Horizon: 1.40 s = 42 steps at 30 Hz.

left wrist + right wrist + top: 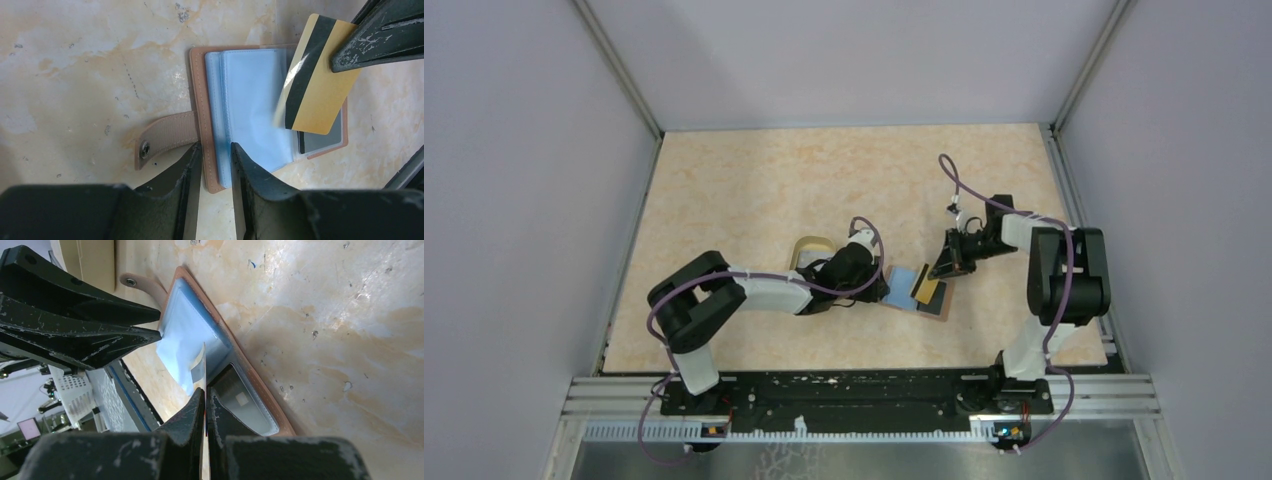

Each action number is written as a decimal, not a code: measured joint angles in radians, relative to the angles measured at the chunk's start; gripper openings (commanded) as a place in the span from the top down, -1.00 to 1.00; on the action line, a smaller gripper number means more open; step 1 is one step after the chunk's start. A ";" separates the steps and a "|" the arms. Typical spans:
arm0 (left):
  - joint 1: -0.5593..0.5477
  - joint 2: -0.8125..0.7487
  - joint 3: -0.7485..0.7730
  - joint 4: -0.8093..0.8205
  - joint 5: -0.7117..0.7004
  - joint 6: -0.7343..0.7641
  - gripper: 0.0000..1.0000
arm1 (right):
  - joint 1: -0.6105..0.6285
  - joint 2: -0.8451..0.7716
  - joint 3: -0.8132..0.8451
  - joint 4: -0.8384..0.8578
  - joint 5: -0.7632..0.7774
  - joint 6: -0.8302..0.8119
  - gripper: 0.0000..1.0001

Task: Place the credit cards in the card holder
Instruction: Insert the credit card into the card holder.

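Observation:
The card holder [905,286] lies open on the table, reddish-brown outside with light blue sleeves [250,105] and a snap tab [165,135]. My left gripper [216,150] has its jaws narrowly apart around the holder's left edge, and both fingers touch it. My right gripper [205,392] is shut on a credit card [315,95], yellowish with a black stripe. It holds the card tilted over the holder's right half [250,375], lower edge at the sleeves. Another dark card [320,140] sits in the right-hand pocket.
An oval tan-rimmed dish [809,247] stands just behind my left wrist. The arms' base rail [854,390] runs along the near table edge. Grey walls close in the table at left, right and back.

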 measured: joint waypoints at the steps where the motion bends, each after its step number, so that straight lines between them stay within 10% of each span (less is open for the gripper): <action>1: 0.000 0.001 0.000 0.001 0.002 0.000 0.33 | 0.000 0.002 0.000 0.001 -0.003 0.003 1.00; 42: 0.000 -0.011 -0.031 0.032 0.048 -0.011 0.33 | -0.002 0.093 -0.029 -0.002 -0.026 0.177 1.00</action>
